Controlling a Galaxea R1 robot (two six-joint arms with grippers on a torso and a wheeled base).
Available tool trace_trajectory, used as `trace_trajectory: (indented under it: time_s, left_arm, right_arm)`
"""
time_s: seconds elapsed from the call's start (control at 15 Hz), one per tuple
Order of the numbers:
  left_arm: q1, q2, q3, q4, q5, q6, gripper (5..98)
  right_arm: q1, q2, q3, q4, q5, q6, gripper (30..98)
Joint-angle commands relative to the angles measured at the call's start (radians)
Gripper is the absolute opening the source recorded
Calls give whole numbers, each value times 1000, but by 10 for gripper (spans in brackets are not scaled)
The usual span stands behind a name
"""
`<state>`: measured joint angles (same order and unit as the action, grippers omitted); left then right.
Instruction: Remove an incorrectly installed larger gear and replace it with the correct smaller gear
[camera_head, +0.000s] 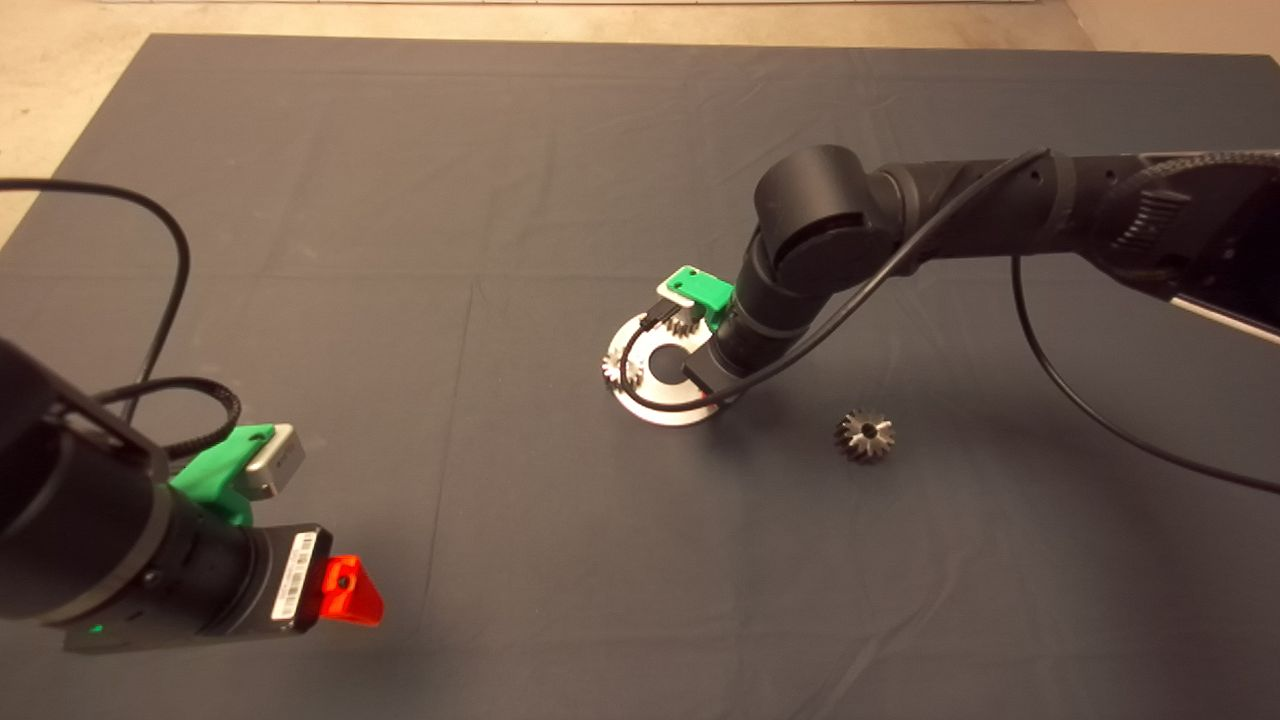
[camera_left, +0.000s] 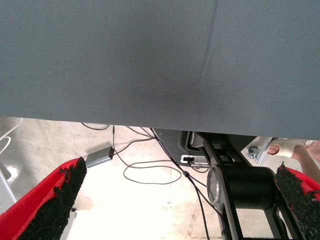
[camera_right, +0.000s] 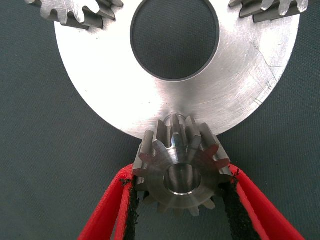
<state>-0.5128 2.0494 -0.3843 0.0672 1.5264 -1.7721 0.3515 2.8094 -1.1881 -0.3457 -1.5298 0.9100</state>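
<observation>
Left gripper (camera_head: 345, 592) parked low-left, red fingers (camera_left: 55, 205) spread, empty. Floor cables, a person's foot (camera_left: 282, 148) seen only from left wrist. Centre: round silver metal plate (camera_head: 660, 400), two pale gears. Right gripper (camera_right: 182, 200) hidden under arm overhead; wrist view shows pads clamped on small steel gear (camera_right: 181, 167) at plate rim. Larger grey-silver toothed gear (camera_head: 865, 436) well apart, rightward. Barcode label unreadable.

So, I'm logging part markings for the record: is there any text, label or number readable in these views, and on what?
Nothing can be read.
White barcode sticker on the left gripper: print too small to read.
Gear held in the right gripper, round metal plate, loose gear on the mat: no markings visible.
</observation>
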Motion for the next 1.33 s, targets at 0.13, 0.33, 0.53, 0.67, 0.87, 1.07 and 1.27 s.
trace_trajectory:
  time_s: [0.13, 0.33, 0.53, 0.67, 0.87, 1.07, 1.27]
  left_arm:
    - [-4, -4, 15, -20, 123, -6, 977]
    - [-4, -4, 15, -20, 123, -4, 977]
    - [-4, -4, 15, -20, 123, -6, 977]
    - [-4, -4, 15, -20, 123, -5, 977]
    - [-4, -4, 15, -20, 123, -6, 977]
    - [-4, -4, 15, -20, 124, -6, 977]
    - [-4, -4, 15, -20, 124, -6, 977]
  right_arm:
    - [21, -1, 9, -6, -3, 1, 393]
    - [15, 2, 7, -6, -3, 1, 393]
    - [14, 6, 7, -7, -3, 1, 393]
    - [15, 5, 7, -6, -3, 1, 393]
    - [15, -3, 6, -25, -3, 1, 393]
    - [15, -1, 6, -35, -4, 1, 393]
    - [15, -3, 6, -38, -4, 1, 393]
